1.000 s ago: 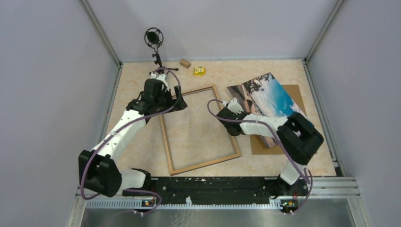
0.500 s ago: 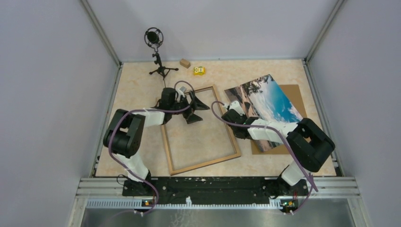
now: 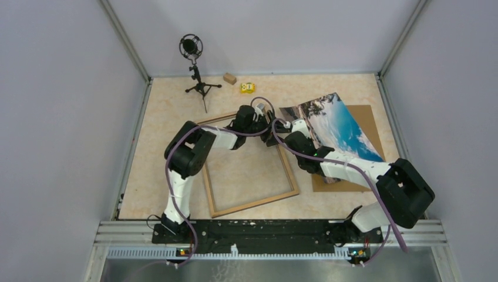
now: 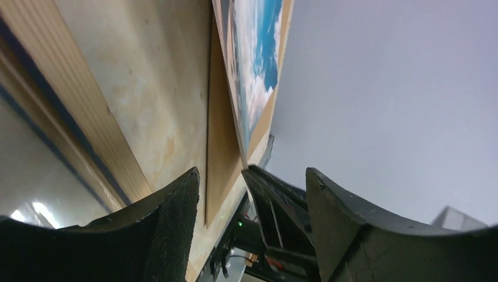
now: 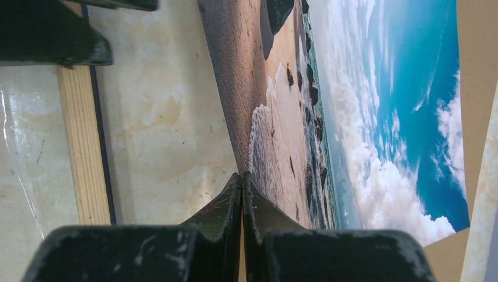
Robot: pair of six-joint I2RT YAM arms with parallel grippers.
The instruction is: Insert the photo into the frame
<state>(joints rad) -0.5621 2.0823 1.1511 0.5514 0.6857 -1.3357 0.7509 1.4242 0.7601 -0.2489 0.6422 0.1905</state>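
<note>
Frame (image 3: pixel 255 202) on marbled tabletop (image 3: pixel 170 106), grey walls (image 3: pixel 59 88)

Left end effector (image 3: pixel 267 131) now beside photo (image 3: pixel 336 120)

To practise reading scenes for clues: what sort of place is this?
Probably a robotics test cell: plain grey walls box in a tabletop, a left arm and right arm are bolted to a rail at its near edge, and a microphone stands behind.
</note>
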